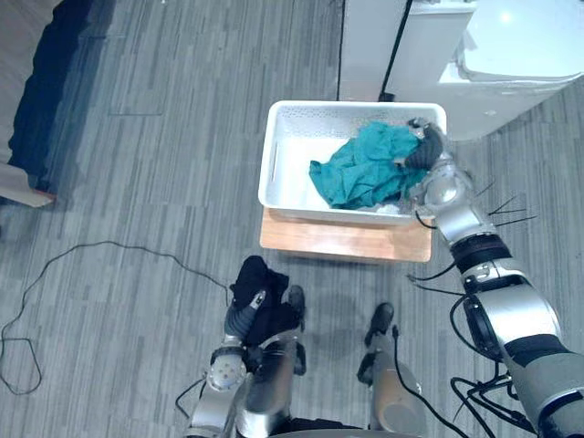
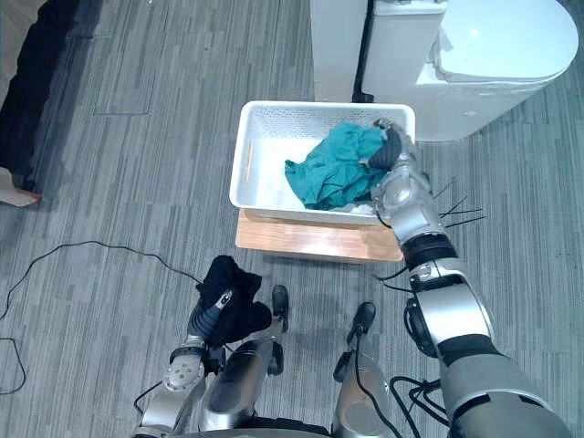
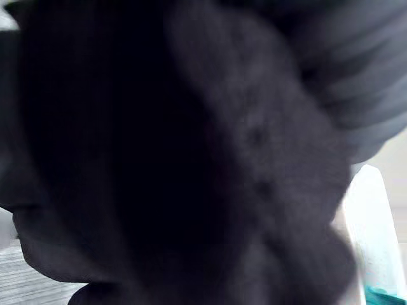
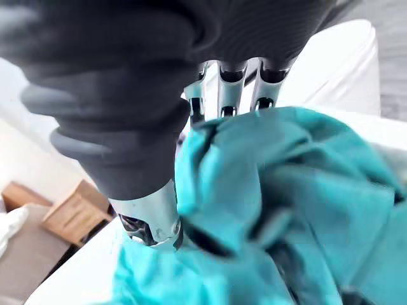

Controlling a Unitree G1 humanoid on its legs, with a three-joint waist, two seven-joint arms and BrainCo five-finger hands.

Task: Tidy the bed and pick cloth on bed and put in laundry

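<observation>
A: Item one, nearest?

B: Black cloth (image 1: pixel 258 278), bunched and clasped in the left robot hand (image 1: pixel 242 318), carried low by the body and well short of the basket.

A: Item two?

B: Table (image 1: pixel 338 239), low and wooden. A white basket (image 1: pixel 283 155) is set on it.

A: Contents?

B: Teal cloth (image 1: pixel 360 169), heaped at the basket's right end, inside the walls. The right robot hand (image 1: pixel 422 148) is laid into the heap from the right rim. Whether it is closed on the cloth or slack cannot be told, since the cloth hides the grip.

A: Farthest?

B: White toilet (image 1: pixel 370 46), just behind the basket.

A: Hazards to be logged?

B: Three are judged likely. The teal cloth could be dragged back over the rim if a fold is caught when the right robot hand is lifted. The black cloth could be dropped on the floor if its loose bundle is shaken in transit. The basket could be shoved along the table if its wall is struck by either arm.
</observation>
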